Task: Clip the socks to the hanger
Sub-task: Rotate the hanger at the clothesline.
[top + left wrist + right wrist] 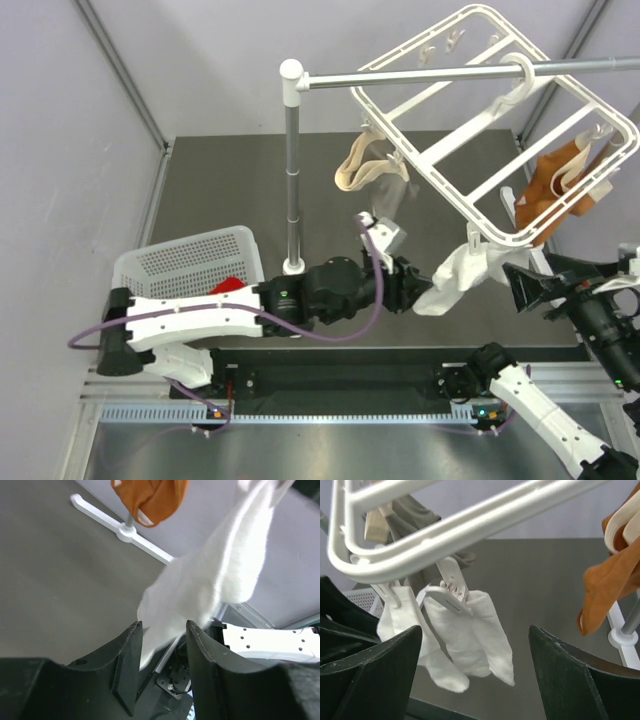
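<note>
Release looks like the step in hand: the white socks [470, 635] hang from two clip pegs [452, 587] on the hanger [470, 530], at the corner of the hanger nearest me, and both seem pinned at the cuff. My left hand [164, 627] sits just below the hanger at that corner, fingers parted, with the toe of one white sock passing loosely between them. I judge it let go, not gripping. My right hand [475, 630] hovers on the other side of the same corner, spread wide and holding nothing.

An orange sock [560, 190] is clipped at the hanger's right side and a beige sock [365, 165] at its left edge. Next I would draw the left hand down and clear of the toe without tugging the peg. Then I would go for the red sock [228, 287] in the basket [190, 260], well left of the hanger. The white socks are soft, limp and slightly crumpled, toes drooping.
</note>
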Available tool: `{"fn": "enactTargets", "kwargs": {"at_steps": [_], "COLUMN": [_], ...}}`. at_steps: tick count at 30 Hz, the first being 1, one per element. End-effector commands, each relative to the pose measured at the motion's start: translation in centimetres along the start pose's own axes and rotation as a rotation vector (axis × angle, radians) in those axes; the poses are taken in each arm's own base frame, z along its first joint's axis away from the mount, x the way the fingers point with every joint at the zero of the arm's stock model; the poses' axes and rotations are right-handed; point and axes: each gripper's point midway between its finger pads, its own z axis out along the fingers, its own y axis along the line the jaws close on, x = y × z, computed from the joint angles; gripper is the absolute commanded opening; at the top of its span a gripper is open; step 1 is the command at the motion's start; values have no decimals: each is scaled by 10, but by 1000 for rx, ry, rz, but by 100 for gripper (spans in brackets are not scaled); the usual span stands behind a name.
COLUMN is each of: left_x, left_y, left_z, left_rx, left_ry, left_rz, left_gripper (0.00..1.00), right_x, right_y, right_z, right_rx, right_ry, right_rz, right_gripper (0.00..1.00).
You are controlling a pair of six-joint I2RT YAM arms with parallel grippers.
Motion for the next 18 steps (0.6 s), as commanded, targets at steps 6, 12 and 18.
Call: {"fn": "enactTargets", "kwargs": {"at_steps": [6, 12, 18], "left_x": [-42, -53, -53], "left_y": [38, 69, 89], "left_z": [-73, -112, -141], "left_rx": [-126, -223, -262], "left_ry": [-121, -182, -228], "left_rz": [4, 12, -30], "left_gripper": [47, 48, 48], "right_x": [28, 2, -4], "right_y": [11, 89, 145], "right_z": [2, -23, -21], "right_rx": [-69, -536, -848], "right_ry": [60, 8, 99], "right_rz": [52, 11, 37], "right_gripper": [81, 95, 93]}}
